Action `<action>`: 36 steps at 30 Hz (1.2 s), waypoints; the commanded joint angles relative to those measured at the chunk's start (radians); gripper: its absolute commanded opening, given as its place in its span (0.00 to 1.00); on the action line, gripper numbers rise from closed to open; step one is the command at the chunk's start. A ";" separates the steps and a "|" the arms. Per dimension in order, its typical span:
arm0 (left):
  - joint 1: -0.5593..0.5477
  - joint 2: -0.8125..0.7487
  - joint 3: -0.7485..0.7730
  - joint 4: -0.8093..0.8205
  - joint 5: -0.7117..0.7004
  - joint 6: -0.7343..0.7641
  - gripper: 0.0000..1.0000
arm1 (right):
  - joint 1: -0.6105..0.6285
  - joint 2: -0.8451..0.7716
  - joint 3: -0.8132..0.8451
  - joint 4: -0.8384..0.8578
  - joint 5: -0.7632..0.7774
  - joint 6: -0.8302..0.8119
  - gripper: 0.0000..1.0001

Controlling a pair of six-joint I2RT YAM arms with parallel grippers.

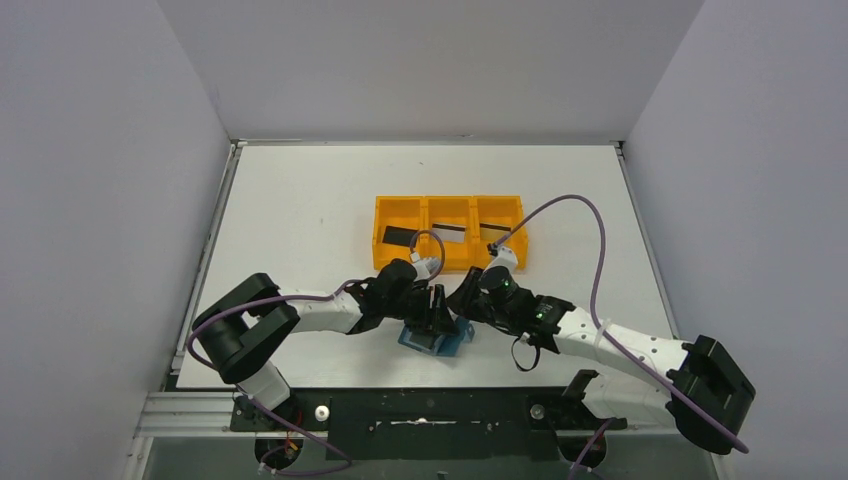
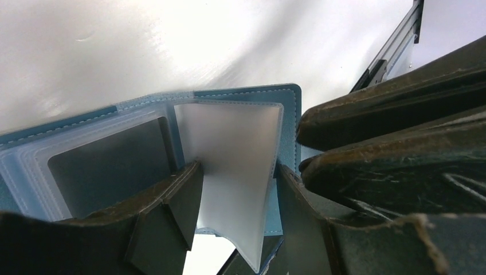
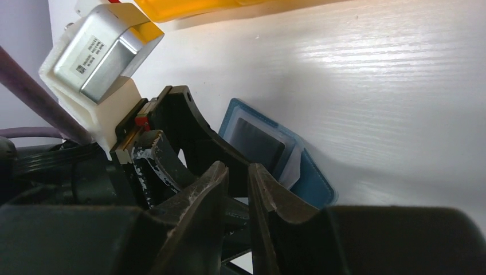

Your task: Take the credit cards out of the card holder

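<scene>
The teal-blue card holder (image 1: 445,342) lies open on the white table between both grippers. In the left wrist view its blue cover (image 2: 246,94) frames clear sleeves; one holds a dark card (image 2: 109,166). My left gripper (image 2: 238,169) is open, its fingers either side of an upright frosted sleeve page (image 2: 240,143). My right gripper (image 3: 236,167) is shut with nothing seen between its fingers, just above the holder's right edge (image 3: 312,177). The dark card also shows in the right wrist view (image 3: 258,143). In the top view the left gripper (image 1: 437,312) and right gripper (image 1: 466,293) nearly touch.
An orange three-compartment tray (image 1: 449,205) stands just behind the grippers. It holds a black card (image 1: 397,236) in its left compartment and a silver-grey card (image 1: 452,234) in the middle one. Purple cables arc over it. The table's near edge lies just in front of the holder.
</scene>
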 commanded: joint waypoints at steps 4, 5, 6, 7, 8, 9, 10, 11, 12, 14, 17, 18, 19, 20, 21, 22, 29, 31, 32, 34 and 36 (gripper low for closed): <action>-0.006 -0.046 0.003 0.042 0.039 0.019 0.49 | -0.006 0.030 -0.047 0.118 -0.121 0.020 0.18; -0.006 -0.054 0.003 0.039 0.034 0.020 0.49 | -0.007 0.027 -0.062 0.121 -0.128 0.026 0.18; -0.006 -0.060 0.003 0.034 0.027 0.021 0.49 | -0.006 0.021 -0.076 0.124 -0.140 0.031 0.17; -0.005 -0.066 0.003 0.025 0.023 0.024 0.49 | -0.006 0.016 -0.089 0.124 -0.146 0.033 0.17; -0.005 -0.071 0.003 0.017 0.021 0.026 0.49 | -0.006 0.011 -0.097 0.118 -0.148 0.030 0.17; -0.005 -0.074 0.003 0.007 0.018 0.030 0.49 | -0.008 0.004 -0.104 0.107 -0.147 0.029 0.17; -0.005 -0.080 0.003 0.001 0.013 0.033 0.49 | -0.007 -0.002 -0.113 0.101 -0.148 0.026 0.17; -0.005 -0.086 0.003 0.000 0.008 0.035 0.49 | -0.006 -0.009 -0.120 0.098 -0.150 0.021 0.16; -0.005 -0.092 0.003 -0.001 0.007 0.035 0.50 | -0.007 -0.015 -0.126 0.098 -0.154 0.014 0.16; -0.005 -0.100 0.003 -0.003 0.005 0.034 0.50 | -0.008 -0.019 -0.131 0.091 -0.161 -0.002 0.15; -0.003 -0.122 0.003 -0.025 -0.021 0.038 0.49 | -0.007 -0.021 -0.128 0.050 -0.146 -0.012 0.14; -0.002 -0.130 0.003 -0.038 -0.034 0.041 0.50 | -0.007 -0.021 -0.130 0.047 -0.144 -0.017 0.14; 0.000 -0.141 0.003 -0.053 -0.049 0.044 0.50 | -0.007 -0.021 -0.133 0.047 -0.145 -0.022 0.14; 0.003 -0.154 0.003 -0.070 -0.067 0.046 0.50 | -0.007 -0.019 -0.137 0.048 -0.146 -0.026 0.14; 0.006 -0.164 0.003 -0.097 -0.086 0.048 0.51 | -0.008 -0.017 -0.137 0.048 -0.147 -0.029 0.14; 0.010 -0.173 0.003 -0.113 -0.113 0.050 0.51 | -0.007 -0.012 -0.138 0.049 -0.149 -0.031 0.14; 0.018 -0.186 0.004 -0.247 -0.254 0.064 0.55 | -0.007 0.027 -0.149 0.093 -0.179 -0.051 0.15; 0.019 -0.172 0.006 -0.262 -0.260 0.069 0.55 | -0.007 0.051 -0.149 0.110 -0.195 -0.059 0.15; 0.019 -0.164 0.005 -0.267 -0.264 0.069 0.55 | -0.006 0.064 -0.145 0.116 -0.197 -0.063 0.16; 0.019 -0.154 0.003 -0.278 -0.283 0.068 0.55 | -0.006 0.095 -0.140 0.135 -0.207 -0.065 0.17; 0.018 -0.152 0.003 -0.281 -0.290 0.067 0.55 | -0.007 0.126 -0.137 0.155 -0.206 -0.059 0.18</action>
